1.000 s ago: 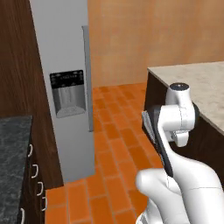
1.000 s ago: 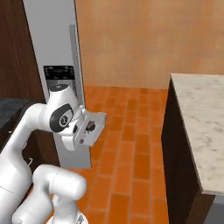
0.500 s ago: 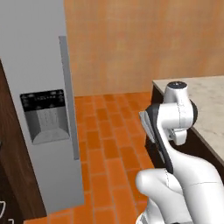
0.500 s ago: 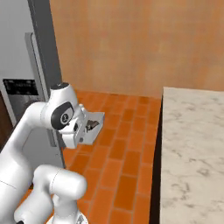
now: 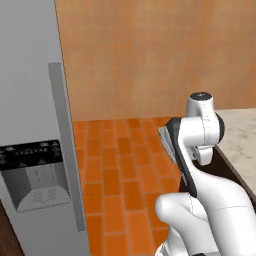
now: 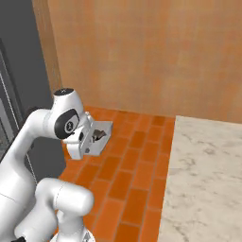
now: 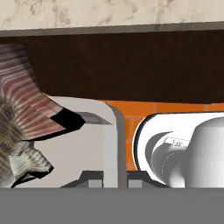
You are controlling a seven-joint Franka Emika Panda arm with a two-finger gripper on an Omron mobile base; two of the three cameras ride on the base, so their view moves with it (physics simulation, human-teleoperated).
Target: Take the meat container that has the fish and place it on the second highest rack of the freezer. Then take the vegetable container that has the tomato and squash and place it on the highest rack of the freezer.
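An orange brick floor (image 5: 120, 170) and a plain tan wall (image 6: 151, 52) make up the room, with the freezer (image 5: 30, 125) standing grey and open at the left of the left base view, its long bar handle (image 5: 67, 150) running down the door edge; a pale marble counter (image 6: 203, 179) lies off to the arm's right. The meat container (image 6: 97, 139) — a shallow white tray — is carried at the wrist, its rim pinched in the gripper (image 6: 84, 142), whose jaws are pressed nearly together on that thin edge; the fish (image 6: 98, 135) shows as a small dark piece lying inside it, and up close in the hand view as ribbed brown flesh (image 7: 22, 127) against the tray's white wall. The tray hangs over open floor, well apart from the freezer.

The step in hand looks to be the carry toward the freezer, and the door is already open, so the only gripper being occupied is no snag. I judge the tray must stay level so the fish does not slide toward the low rim, and the grip on one edge leaves it prone to sag — slow, smooth travel suits it; the second highest rack is to be reached by going round that open door.
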